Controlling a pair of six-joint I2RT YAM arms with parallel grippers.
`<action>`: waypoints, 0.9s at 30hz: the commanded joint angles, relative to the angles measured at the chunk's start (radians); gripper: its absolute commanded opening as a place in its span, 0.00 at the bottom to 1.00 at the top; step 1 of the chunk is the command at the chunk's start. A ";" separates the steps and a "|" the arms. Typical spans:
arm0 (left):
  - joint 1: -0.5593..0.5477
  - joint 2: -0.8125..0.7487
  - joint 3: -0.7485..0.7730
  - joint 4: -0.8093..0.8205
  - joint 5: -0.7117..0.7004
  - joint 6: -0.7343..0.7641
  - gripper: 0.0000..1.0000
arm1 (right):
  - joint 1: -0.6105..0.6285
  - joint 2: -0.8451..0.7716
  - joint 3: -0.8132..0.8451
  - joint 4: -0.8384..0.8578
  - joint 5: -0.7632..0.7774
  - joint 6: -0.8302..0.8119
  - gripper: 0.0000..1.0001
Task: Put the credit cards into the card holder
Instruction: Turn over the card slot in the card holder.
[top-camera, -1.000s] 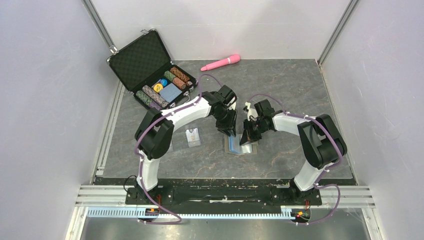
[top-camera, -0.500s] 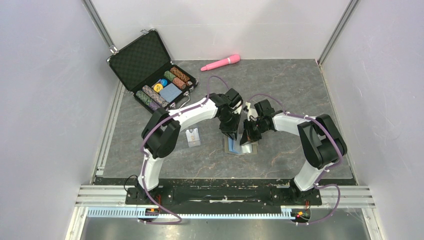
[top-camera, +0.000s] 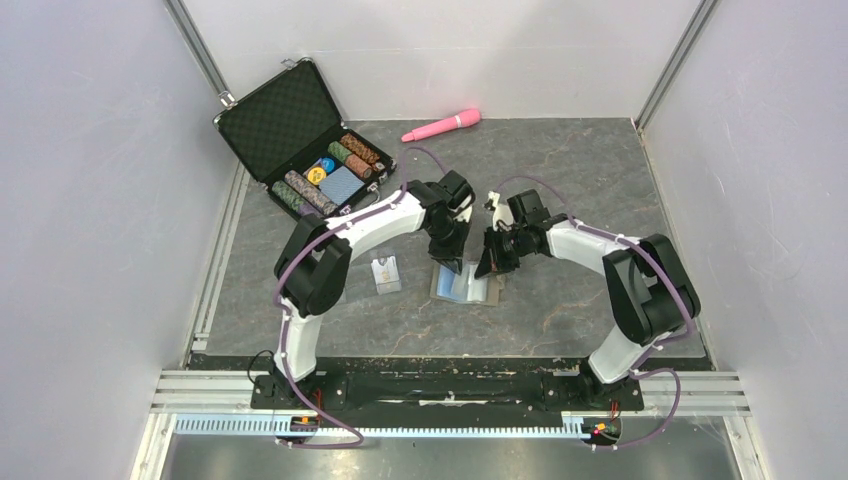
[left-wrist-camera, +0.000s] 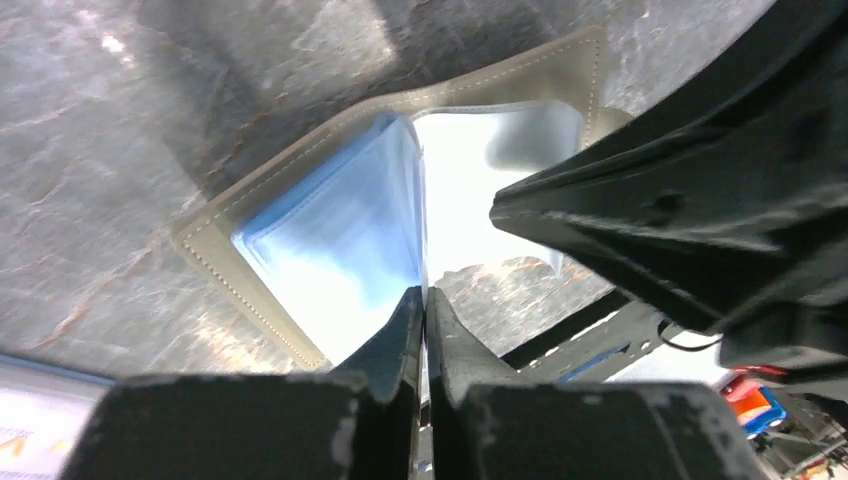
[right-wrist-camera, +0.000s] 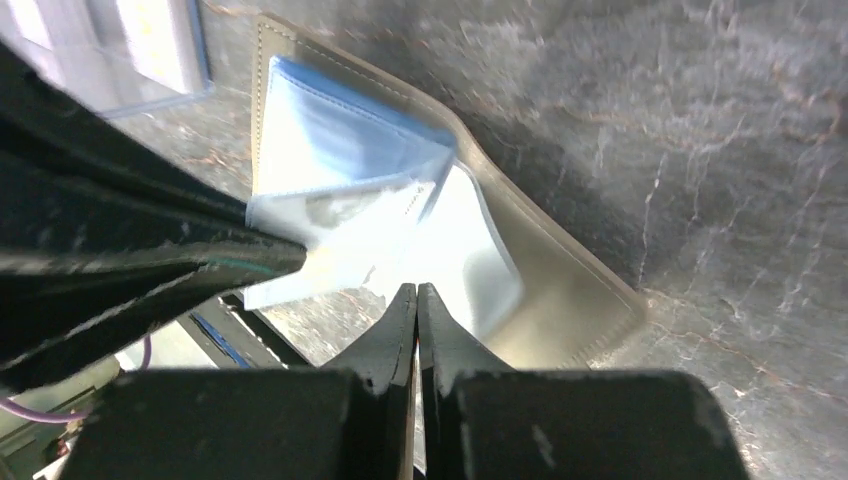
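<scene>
Left wrist: left hand (left-wrist-camera: 424, 293), right hand (right-wrist-camera: 416, 289) each clamped on card holder (left-wrist-camera: 330, 240) sleeve; likely floppy, slick, hold edges.

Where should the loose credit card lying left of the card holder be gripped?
Probably across its long edges, from straight above: the credit card lies flat and thin on the table, apart from the card holder.

Card holder (top-camera: 466, 288): khaki outer, matt, leather-like, pale stitching along the edge. Lining (left-wrist-camera: 330, 235) light blue, smooth. Clear sleeves (left-wrist-camera: 470, 190) glossy plastic, glaring white. Table (top-camera: 560, 170) under it: grey stone-look, veined, dull sheen. My left fingers (left-wrist-camera: 392, 345) at its sleeve: black matt plastic, scuffed pale. Right fingers (right-wrist-camera: 392, 335) the same.
</scene>
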 joint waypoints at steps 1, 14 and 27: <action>0.025 -0.075 -0.017 -0.051 -0.010 0.038 0.18 | -0.013 -0.059 0.071 0.055 -0.026 0.035 0.00; -0.019 0.012 -0.033 0.172 0.235 -0.110 0.50 | -0.109 -0.117 0.083 0.063 -0.052 0.067 0.00; -0.063 0.148 0.015 0.232 0.300 -0.154 0.54 | -0.133 -0.123 0.059 0.063 -0.045 0.062 0.00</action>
